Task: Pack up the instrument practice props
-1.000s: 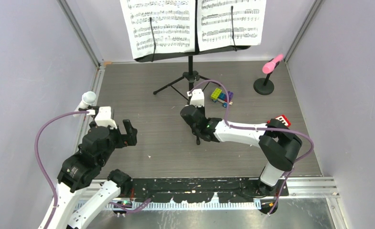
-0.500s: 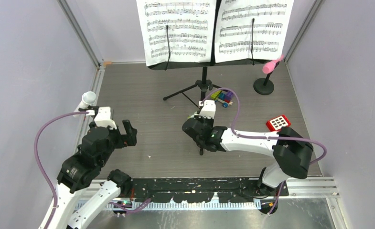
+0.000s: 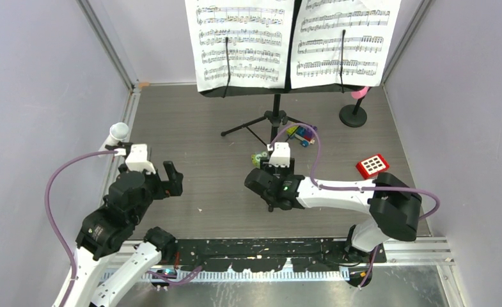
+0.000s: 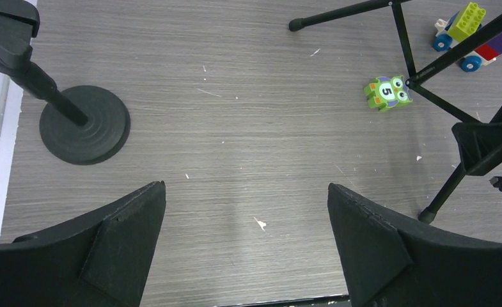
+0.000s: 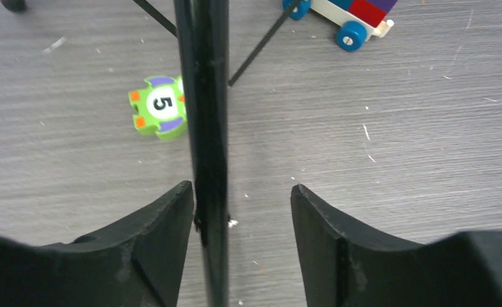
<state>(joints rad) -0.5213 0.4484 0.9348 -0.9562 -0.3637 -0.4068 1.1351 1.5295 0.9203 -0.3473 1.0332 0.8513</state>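
Round-based mic mount point(image 4: 85, 125) left, green owl block point(image 4: 387, 93) right.

grey wood-grain floor point(image 3: 190, 121), lilac walls point(image 3: 37, 77)

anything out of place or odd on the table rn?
Yes, toy clutter at the black music stand's base. A green toy block marked 5 lies right beside the thin black tripod leg that the right gripper straddles, jaws apart; a multicoloured wheeled block car sits close by. Nothing looks broken.
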